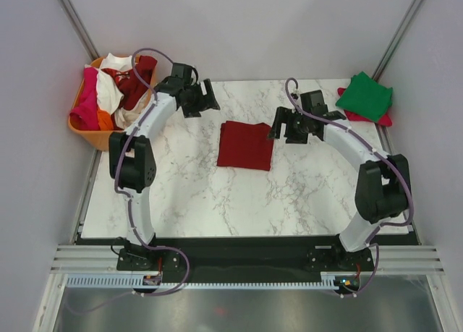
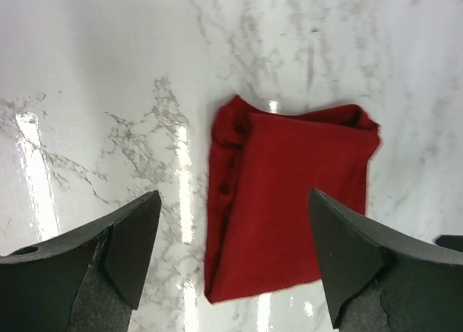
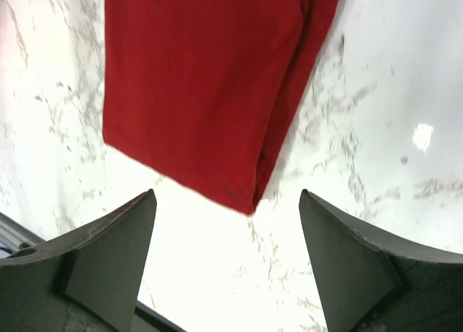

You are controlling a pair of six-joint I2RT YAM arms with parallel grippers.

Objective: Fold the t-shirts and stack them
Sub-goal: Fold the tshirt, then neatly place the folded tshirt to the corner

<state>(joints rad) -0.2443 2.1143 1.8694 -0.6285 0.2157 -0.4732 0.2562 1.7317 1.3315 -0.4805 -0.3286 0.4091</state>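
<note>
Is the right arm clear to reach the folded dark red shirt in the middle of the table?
Probably yes: the right claw hangs open at the edge of the dark red shirt, with nothing between them.

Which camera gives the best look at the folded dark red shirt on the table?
The top external view: the dark red shirt lies whole and unobstructed. The left wrist view shows it closer, with one corner hidden. The right wrist view shows only one end.
</note>
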